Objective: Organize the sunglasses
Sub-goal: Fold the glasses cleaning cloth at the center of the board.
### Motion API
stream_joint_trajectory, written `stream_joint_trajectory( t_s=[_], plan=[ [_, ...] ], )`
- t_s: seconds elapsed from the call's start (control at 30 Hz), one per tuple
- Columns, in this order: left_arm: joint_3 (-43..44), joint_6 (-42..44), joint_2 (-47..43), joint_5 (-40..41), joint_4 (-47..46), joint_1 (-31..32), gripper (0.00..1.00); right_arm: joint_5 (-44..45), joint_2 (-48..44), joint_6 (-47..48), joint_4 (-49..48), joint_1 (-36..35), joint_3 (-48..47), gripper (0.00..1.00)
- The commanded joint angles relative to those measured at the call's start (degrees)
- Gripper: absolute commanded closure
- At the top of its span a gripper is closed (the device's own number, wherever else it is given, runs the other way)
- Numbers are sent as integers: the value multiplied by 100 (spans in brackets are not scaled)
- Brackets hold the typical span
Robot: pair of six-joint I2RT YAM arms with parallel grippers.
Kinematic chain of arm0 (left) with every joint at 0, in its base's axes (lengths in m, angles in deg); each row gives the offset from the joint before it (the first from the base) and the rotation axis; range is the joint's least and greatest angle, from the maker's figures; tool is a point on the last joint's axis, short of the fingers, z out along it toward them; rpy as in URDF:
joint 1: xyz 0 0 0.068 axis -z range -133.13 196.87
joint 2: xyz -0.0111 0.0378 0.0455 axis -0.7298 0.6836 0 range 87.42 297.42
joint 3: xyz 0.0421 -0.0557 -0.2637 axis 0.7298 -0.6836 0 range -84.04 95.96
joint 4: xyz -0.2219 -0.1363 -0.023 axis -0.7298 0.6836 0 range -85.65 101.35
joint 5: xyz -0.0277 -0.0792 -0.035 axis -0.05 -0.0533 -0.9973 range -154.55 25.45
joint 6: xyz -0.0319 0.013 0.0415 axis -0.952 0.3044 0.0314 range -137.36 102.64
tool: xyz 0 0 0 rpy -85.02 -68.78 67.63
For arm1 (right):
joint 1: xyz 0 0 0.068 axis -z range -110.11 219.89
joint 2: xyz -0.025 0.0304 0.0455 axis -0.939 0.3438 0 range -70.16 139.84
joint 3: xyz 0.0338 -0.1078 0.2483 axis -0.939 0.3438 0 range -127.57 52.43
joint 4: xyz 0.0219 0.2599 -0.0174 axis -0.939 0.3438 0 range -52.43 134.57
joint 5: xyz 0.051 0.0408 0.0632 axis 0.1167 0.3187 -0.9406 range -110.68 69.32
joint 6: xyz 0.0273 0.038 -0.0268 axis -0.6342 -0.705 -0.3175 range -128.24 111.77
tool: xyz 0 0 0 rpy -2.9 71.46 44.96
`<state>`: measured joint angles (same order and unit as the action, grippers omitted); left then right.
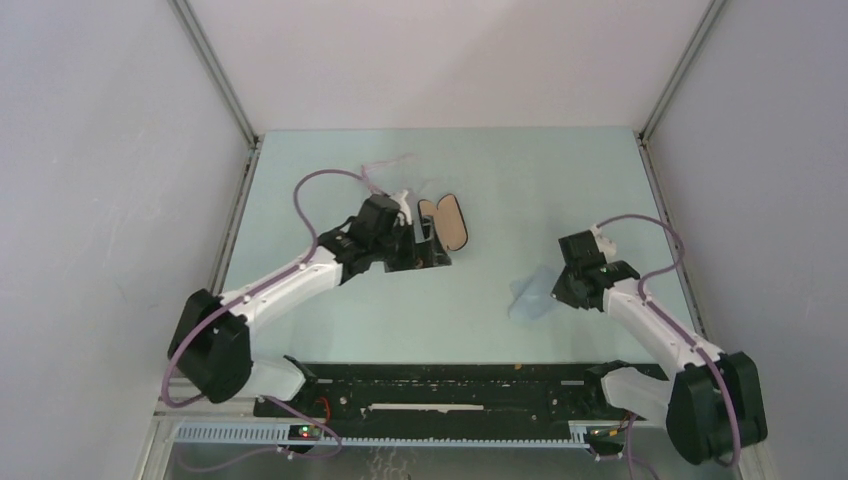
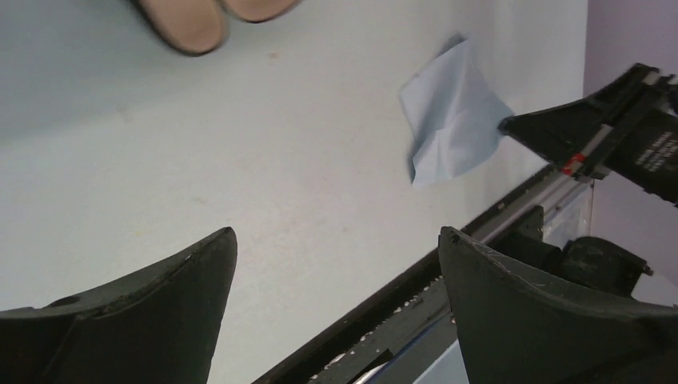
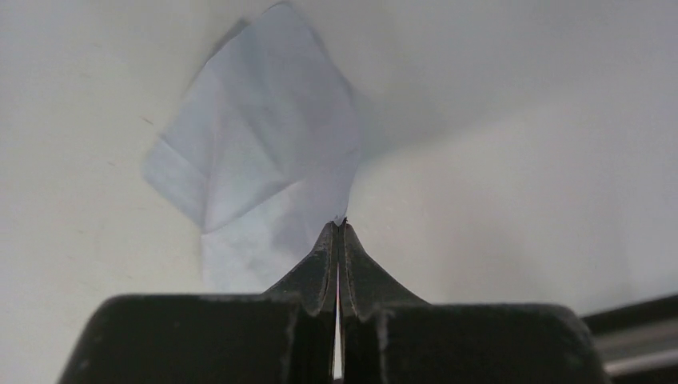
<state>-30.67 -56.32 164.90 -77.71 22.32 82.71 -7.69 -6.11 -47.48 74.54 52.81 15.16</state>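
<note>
So here's where I'm at: the sunglasses (image 1: 380, 170) are sitting on the far-left part of the table (image 1: 520, 170), just past the left arm's wrist, and they're so thin and see-through that I only get a faint pinkish outline from the top camera. Neither wrist cam shows them at all. The left gripper (image 1: 425, 255) is clearly the nearer one, but it's aimed the wrong way: fingers spread wide with nothing between them, pointing out over bare table toward the right side, with the open black case (image 1: 445, 222) and its tan lining just beside it. That puts the glasses behind that hand, right next to the case, so I reckon any move on them starts with swinging the wrist back round. As for the long axis, my best guess is it runs roughly left-right, but honestly I can't tell for sure. The right gripper (image 3: 340, 236) is well apart from all that, jaws pinched tight on a corner of the blue-grey cloth (image 3: 256, 160), which drapes from the tips. The tabletop looks smooth and matte, so I'd guess a thin frame will skate if it's nudged. There's plenty of open room between the case and the cloth, less near the left wall.
</note>
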Motion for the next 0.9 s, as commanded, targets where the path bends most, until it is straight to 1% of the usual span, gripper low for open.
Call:
stream_joint_trajectory(
  t_s=[0.0,0.17,0.37,0.47,0.53,0.6,0.67,0.77,0.87],
  plan=[
    [962,193,590,-305,-103,624,0,84,-459,-515,466,85,241,100],
    [1508,275,1245,-460,137,1149,0,87,-553,-509,538,225,304,100],
    [1855,402,1703,-634,478,1475,3,229,-934,-520,702,283,317,100],
    [2027,371,2025,-703,565,1624,6,157,-1037,-488,706,331,358,100],
    [2190,320,2231,-447,620,1742,9,37,-1021,-519,687,346,389,100],
    [2298,294,2397,-115,519,1806,9,-62,-1009,-582,642,346,457,100],
    [2547,307,2639,38,534,1821,11,-123,-1034,-622,588,347,526,100],
    [3282,419,3306,276,781,1854,13,-149,-1103,-629,576,346,572,100],
    [4062,514,3897,408,1246,1876,17,-142,-1194,-619,599,346,581,100]
  ],
)
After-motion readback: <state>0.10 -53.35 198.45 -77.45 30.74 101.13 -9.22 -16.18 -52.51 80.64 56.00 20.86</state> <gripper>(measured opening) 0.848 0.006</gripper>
